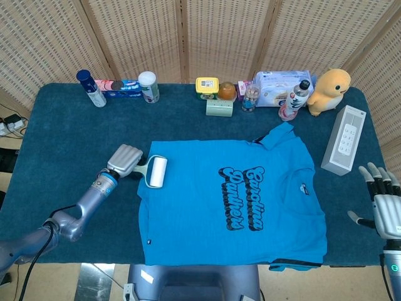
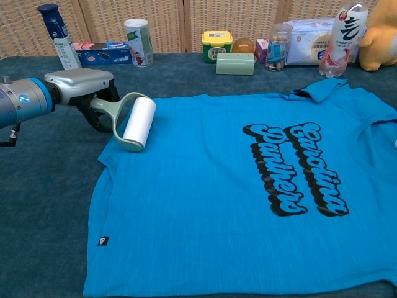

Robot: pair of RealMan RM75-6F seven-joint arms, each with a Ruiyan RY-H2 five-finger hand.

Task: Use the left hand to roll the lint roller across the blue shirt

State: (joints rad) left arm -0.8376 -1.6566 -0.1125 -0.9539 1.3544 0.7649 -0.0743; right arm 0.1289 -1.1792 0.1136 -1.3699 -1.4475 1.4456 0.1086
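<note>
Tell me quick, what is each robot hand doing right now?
Left hand: holding the lint roller by its handle, at the blue shirt's edge.
Right hand: open, fingers apart, holding nothing.

Along the far edge of dark blue table cover [image 1: 62, 144]: blue spray bottle [image 1: 91, 88], white canister [image 1: 148, 86], yellow-lidded jar [image 1: 207, 86], pale green box [image 1: 219, 107], wipes pack [image 1: 279, 84], orange plush dinosaur [image 1: 330, 90]. At right, white carton [image 1: 344, 139].

Matt cloth blue shirt [image 2: 205, 205] (glossy print), smooth plastic lint roller [image 2: 133, 121], fuzzy table cover [image 1: 75, 135]
</note>
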